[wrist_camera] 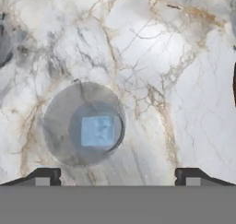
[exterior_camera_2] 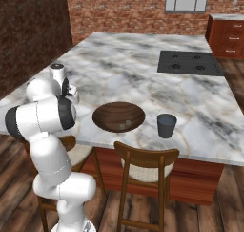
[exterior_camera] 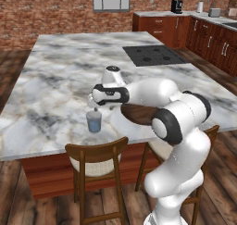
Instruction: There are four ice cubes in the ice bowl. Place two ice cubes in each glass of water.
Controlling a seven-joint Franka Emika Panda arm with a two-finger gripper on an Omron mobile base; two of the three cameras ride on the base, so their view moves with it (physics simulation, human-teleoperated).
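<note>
left base: gripper [exterior_camera: 95, 109] hangs just above glass of water [exterior_camera: 94, 121] on counter [exterior_camera: 55, 76]; ice bowl [exterior_camera: 139, 114] beside it, partly behind arm.
right base: bowl w/ two ice cubes [exterior_camera_2: 125, 126]; darker glass [exterior_camera_2: 166, 125] well apart from jaws.
hand: jaws wide open, empty; ice cube [wrist_camera: 97, 131] in glass below.

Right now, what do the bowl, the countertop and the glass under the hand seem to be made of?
The ice bowl looks like dark polished wood: brown with grain streaks. The countertop looks like glossy marble: white with grey and tan veins. The glass of water seems clear glass or plastic: an ice cube shows through.
</note>
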